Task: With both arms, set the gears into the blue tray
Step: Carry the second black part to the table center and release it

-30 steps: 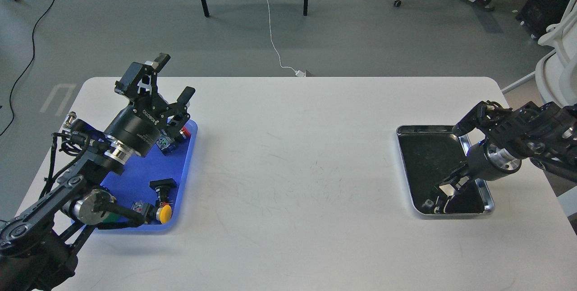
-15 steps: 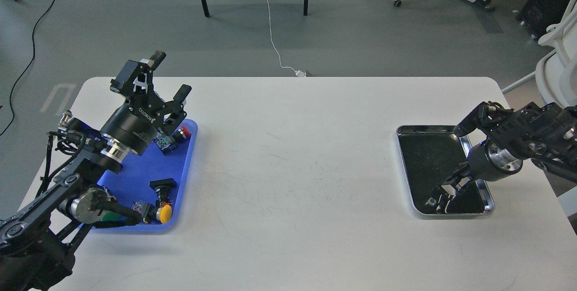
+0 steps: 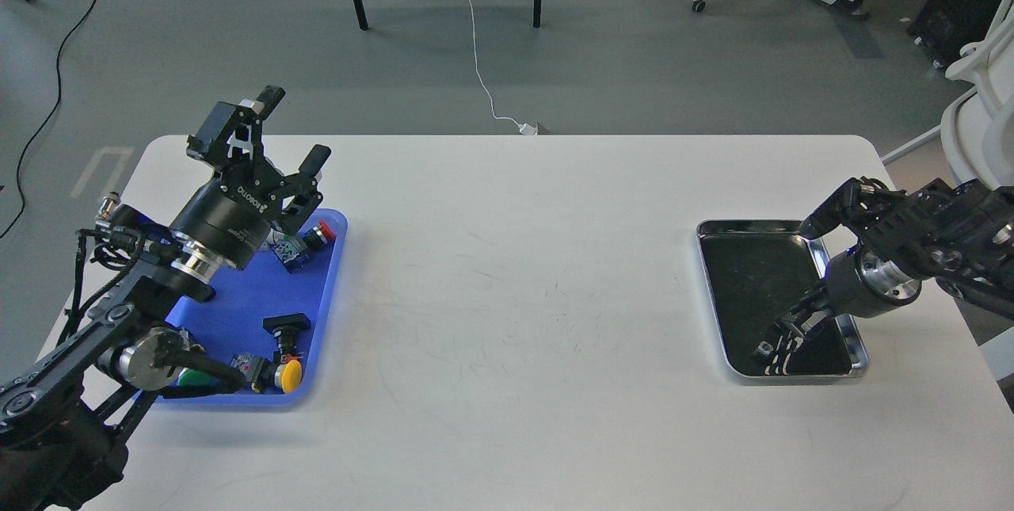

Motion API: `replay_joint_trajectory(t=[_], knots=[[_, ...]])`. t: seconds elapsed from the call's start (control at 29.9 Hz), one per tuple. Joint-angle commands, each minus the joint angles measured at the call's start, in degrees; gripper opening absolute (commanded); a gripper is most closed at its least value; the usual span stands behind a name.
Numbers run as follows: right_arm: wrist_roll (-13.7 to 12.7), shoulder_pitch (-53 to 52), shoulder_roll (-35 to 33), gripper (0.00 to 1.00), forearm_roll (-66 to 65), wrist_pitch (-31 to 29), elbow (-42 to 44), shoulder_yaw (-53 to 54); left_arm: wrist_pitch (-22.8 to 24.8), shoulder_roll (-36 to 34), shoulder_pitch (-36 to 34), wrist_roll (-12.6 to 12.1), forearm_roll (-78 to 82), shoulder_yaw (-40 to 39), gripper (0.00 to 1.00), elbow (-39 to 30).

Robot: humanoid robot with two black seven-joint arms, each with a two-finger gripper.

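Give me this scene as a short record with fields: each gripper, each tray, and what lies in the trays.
left gripper: open, raised over the far end of the blue tray
right gripper: down in the silver tray, fingers unclear
blue tray: table's left side; holds push-button switches, among them a red cap and a yellow cap
silver tray: table's right side, black liner
gears: none clearly visible

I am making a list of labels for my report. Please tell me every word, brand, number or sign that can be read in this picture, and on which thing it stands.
"ROBOTIQ": white letters, seen upside down, on the black body of the left gripper.
Small coloured labels on the push-button switches in the blue tray: too small to read.
Right gripper, over the silver tray: no readable text shows.
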State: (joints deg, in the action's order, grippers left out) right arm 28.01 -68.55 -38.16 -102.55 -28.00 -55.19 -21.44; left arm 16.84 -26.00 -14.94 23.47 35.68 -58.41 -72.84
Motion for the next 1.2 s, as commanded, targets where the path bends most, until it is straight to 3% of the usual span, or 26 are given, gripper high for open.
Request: replay_joint_trajectory(t=[0.0,0.43,0.6,0.97,1.17], knots=[[-0.01,0.00,-0.25,0.18,0.16,0.00,-0.09,0.09,0.03,-0.01,0.00,0.00,0.00,-0.04,0.98,-0.02],[-0.01,-4.65,-2.71,0.18,1.39,0.00,-4.30,1.49,0.03,-0.01,-0.09,0.00,0.00,-0.13,0.98,-0.20],[-0.01,-10.71,-1.84,0.18,8.23,0.00,-7.73,1.49,0.03,-0.01,-0.17,0.08,0.00,-0.13,0.98,-0.29],[-0.01,-13.98,16.96,0.18,18.88,0.00,-4.76,0.88,0.03,-0.19,-0.09,0.26,-0.09,-1.88,0.98,-0.46],[-0.01,-11.26,28.03,0.19,18.97,5.49,1.22,-2.28,-0.06,-1.51,0.18,0.43,-0.09,-2.49,0.98,-0.64]])
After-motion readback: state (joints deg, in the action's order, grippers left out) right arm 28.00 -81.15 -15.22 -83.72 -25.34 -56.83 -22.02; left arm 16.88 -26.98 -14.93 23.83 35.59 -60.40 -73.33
